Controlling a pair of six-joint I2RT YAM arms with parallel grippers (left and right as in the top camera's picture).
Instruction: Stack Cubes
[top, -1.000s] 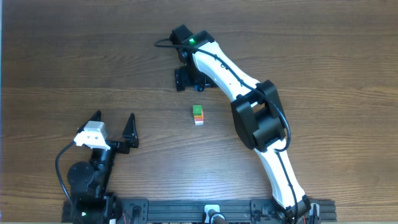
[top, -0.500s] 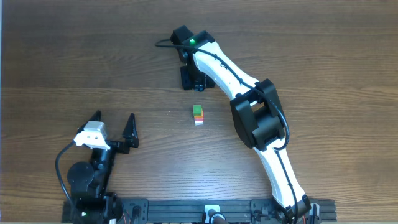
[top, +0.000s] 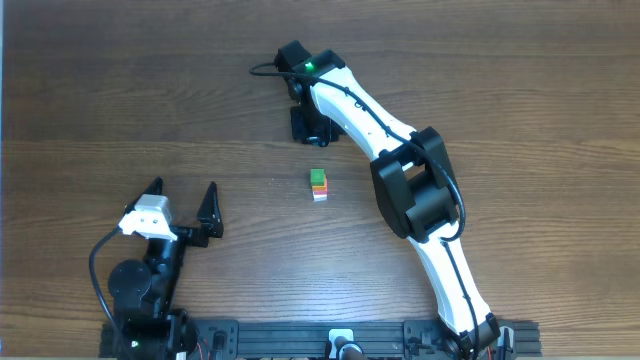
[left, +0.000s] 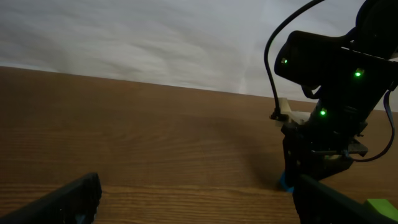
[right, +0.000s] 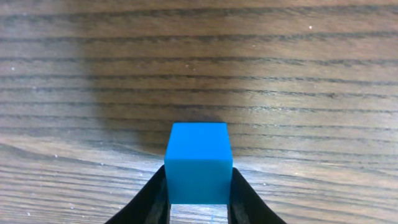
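overhead camera looking down, wrist cameras low

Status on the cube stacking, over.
Right gripper shut on blue cube. Green-orange-white stack upright, nearer the arm bases than that cube. Left gripper open by its own base, off to the side.

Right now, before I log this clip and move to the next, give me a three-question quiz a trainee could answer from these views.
1. True or false: the left gripper is shut on a cube.
2. Multiple choice: what colour is the held cube in the right gripper? A red, B blue, C yellow.
3. Fill in: the top cube of the stack on the table is ____.

Key: 1 false, its fingers stand open with nothing between them; 2 B; 3 green.
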